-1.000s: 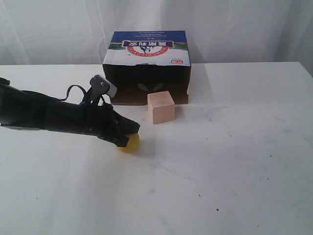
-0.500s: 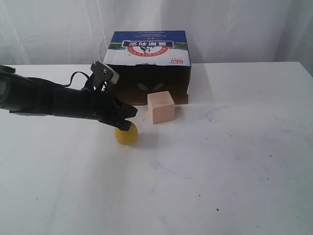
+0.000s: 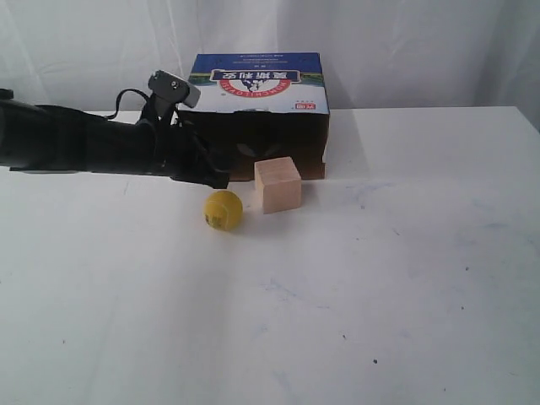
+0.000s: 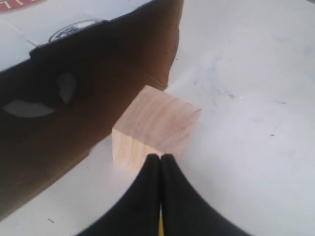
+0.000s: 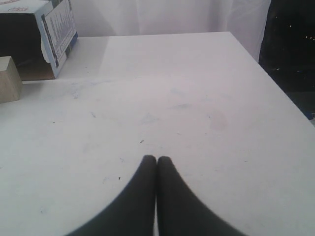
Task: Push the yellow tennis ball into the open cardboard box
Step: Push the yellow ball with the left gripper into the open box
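Observation:
The yellow tennis ball (image 3: 224, 209) rests on the white table just in front of the open cardboard box (image 3: 253, 84), left of the pale wooden cube (image 3: 278, 184). The box's dark opening (image 3: 245, 148) faces the ball. My left gripper (image 3: 221, 179) is shut with nothing held and hovers just above and behind the ball, in front of the opening. In the left wrist view its shut tips (image 4: 160, 157) point at the cube (image 4: 157, 125), and a yellow sliver of the ball (image 4: 160, 227) shows between the fingers. My right gripper (image 5: 156, 160) is shut and empty over bare table, outside the exterior view.
The wooden cube stands before the right half of the box's opening, close to the ball's right side. The left arm (image 3: 76, 148) stretches in from the left. White curtains hang behind the table. The right wrist view shows the box's corner (image 5: 56, 29) and the cube (image 5: 7, 78) far off.
The left gripper rose and drew back toward the box. The ball rolled from under the gripper's tips toward the box and now lies uncovered beside the cube.

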### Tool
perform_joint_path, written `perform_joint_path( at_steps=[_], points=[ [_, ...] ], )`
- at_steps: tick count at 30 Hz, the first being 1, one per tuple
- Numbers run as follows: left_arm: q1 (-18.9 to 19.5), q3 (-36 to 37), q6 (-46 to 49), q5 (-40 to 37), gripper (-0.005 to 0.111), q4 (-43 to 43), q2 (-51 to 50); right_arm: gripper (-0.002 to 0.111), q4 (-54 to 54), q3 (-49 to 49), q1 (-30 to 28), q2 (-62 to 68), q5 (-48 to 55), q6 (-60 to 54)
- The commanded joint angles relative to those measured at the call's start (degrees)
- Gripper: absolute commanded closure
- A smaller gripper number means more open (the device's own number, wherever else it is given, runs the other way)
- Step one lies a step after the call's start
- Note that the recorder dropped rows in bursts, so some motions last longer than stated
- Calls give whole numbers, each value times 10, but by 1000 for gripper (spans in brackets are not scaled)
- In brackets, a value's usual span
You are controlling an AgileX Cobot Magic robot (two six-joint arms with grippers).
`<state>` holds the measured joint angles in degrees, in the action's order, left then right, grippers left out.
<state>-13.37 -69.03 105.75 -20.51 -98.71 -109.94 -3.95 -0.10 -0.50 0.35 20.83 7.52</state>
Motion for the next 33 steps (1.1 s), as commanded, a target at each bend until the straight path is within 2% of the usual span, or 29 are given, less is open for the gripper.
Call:
perform_joint_path(
  at_steps=[1,5,9,11,14,17,24,33],
  points=[
    [1,48,-12,-25,107,-12,25,108,-3,1,-1,-3,-7,3],
    [1,87,45,-56,107,-12,3,108,-3,1,-1,-3,-7,3],
    [1,82,76,-98,107,-12,-38,108,-3,1,-1,-3,-7,3],
    [1,53,85,-87,107,-12,-82,108,-3,1,-1,-3,-7,3],
    [1,-39,85,-68,107,-12,-152,108,-3,1,-1,-3,-7,3],
    [1,-100,82,-70,107,-12,-183,108,-3,1,-1,-3,-7,3],
    [1,-234,90,64,107,-12,-224,108,-3,1,-1,-3,-7,16],
    [1,-249,98,57,107,-12,-224,108,-3,1,-1,-3,-7,16]
  ],
)
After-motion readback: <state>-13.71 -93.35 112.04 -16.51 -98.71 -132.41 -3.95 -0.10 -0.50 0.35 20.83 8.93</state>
